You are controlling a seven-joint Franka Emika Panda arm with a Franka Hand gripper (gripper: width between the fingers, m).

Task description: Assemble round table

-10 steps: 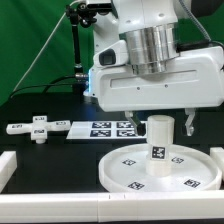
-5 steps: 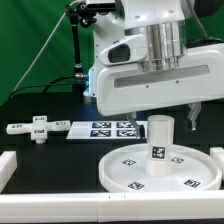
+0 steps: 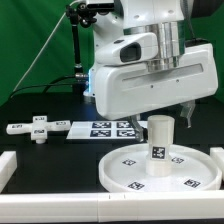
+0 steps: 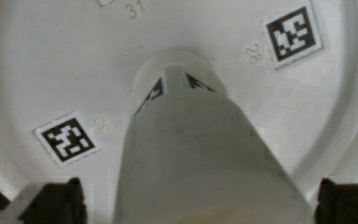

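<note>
The Panda's arm [image 3: 160, 35] comes straight down at the wrist, with the white hand housing sitting level. Its end effector [image 4: 202, 203] is spread wide, with 2 dark fingertips [image 4: 59, 200] far apart and pointing down. From the exterior view both fingers show, poking out below the housing.

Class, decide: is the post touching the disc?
Touching. The exterior view shows the post standing upright on the disc, its base meeting the disc's face with no gap.
</note>
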